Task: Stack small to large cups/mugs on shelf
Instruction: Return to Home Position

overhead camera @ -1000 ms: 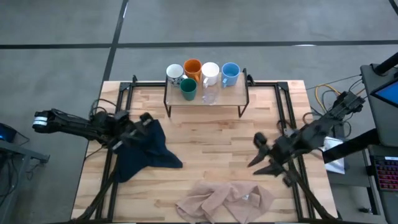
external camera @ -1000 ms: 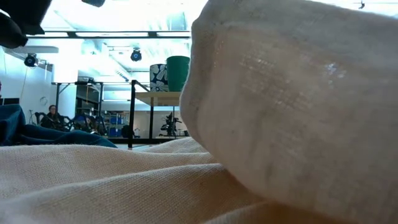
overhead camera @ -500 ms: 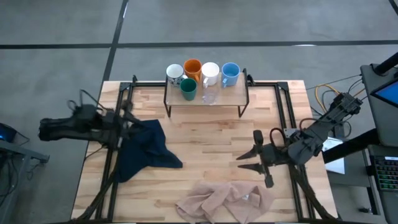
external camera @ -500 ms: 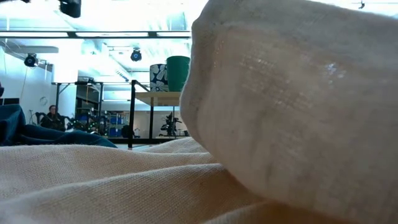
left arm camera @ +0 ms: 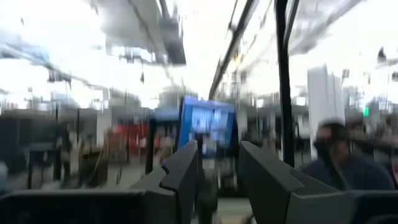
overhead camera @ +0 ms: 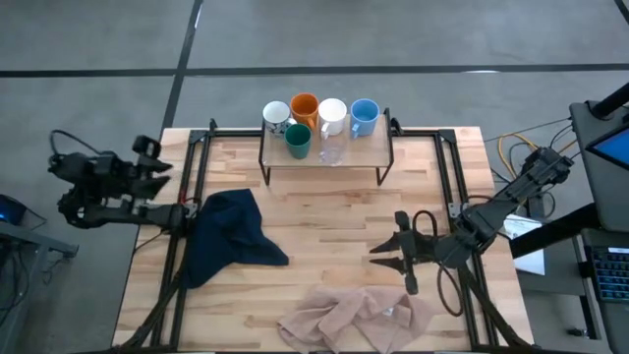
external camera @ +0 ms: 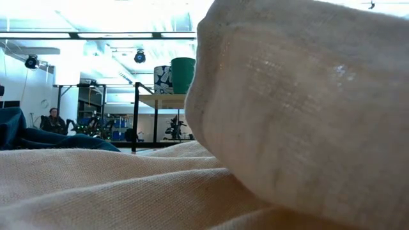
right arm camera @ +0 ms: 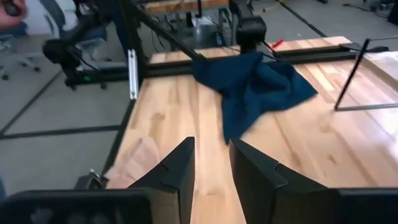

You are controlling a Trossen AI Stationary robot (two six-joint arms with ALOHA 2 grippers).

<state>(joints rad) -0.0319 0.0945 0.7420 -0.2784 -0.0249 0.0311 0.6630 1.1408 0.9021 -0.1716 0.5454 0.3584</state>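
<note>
The shelf (overhead camera: 354, 157) stands at the table's far middle on thin black legs. On it stand the patterned white mug (overhead camera: 276, 116), orange mug (overhead camera: 305, 105), white mug (overhead camera: 332, 114) and light blue mug (overhead camera: 365, 115) in a far row. The dark green mug (overhead camera: 298, 142) and clear glass cup (overhead camera: 332, 150) stand in front of them. My left gripper (overhead camera: 162, 167) is open and empty, raised beyond the table's left rail, its fingers (left arm camera: 186, 168) pointing level. My right gripper (overhead camera: 389, 264) is open and empty over the table's right part, pointing left.
A dark blue cloth (overhead camera: 228, 236) lies crumpled on the table's left part, also in the right wrist view (right arm camera: 255, 84). A beige cloth (overhead camera: 356, 315) lies at the near edge and fills the low view (external camera: 300, 115). Black rails (overhead camera: 447, 172) run along both sides. People show in the room behind.
My left gripper has drawn back from the dark blue cloth toward the table's left edge, risen and tipped up to level. My right gripper has gone a little toward the table's left and near edges and turned to point left. The cloth and the mugs have kept still.
</note>
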